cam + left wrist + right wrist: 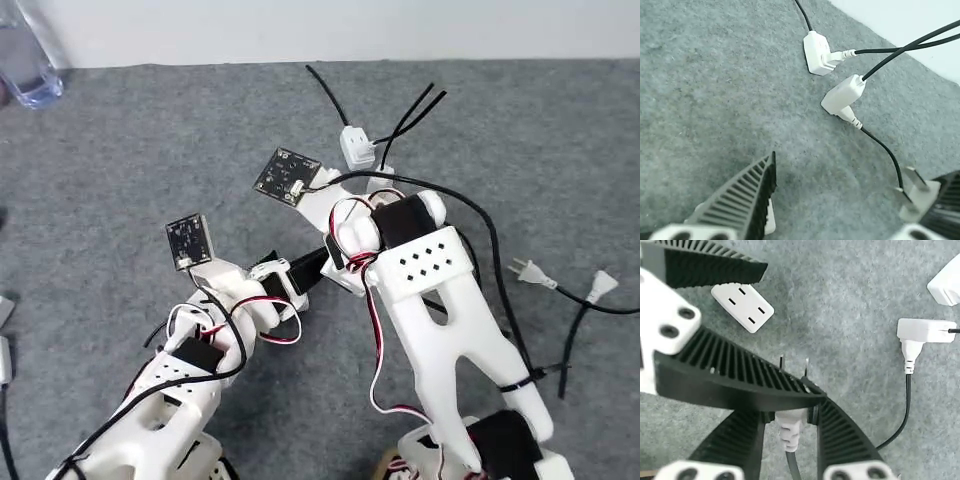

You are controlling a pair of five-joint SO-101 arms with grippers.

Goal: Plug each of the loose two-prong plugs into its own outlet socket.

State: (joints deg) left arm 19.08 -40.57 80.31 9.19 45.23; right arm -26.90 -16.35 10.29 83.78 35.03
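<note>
The white two-prong plug (790, 422) is pinched between the black ribbed fingers of the right end effector (790, 412). Its prongs point toward the white double outlet socket (742, 307), which lies just beyond on the grey felt tabletop (855, 285), near the middle. The left end effector (857, 172) is spread wide, with the socket on the felt below. Another loose white plug (527, 271) lies well to the right.

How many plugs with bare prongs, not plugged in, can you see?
3. The held plug sits in the right gripper; a second plug and a third plug lie on the carpet near the high view's right edge. More may hide under the arms.
</note>
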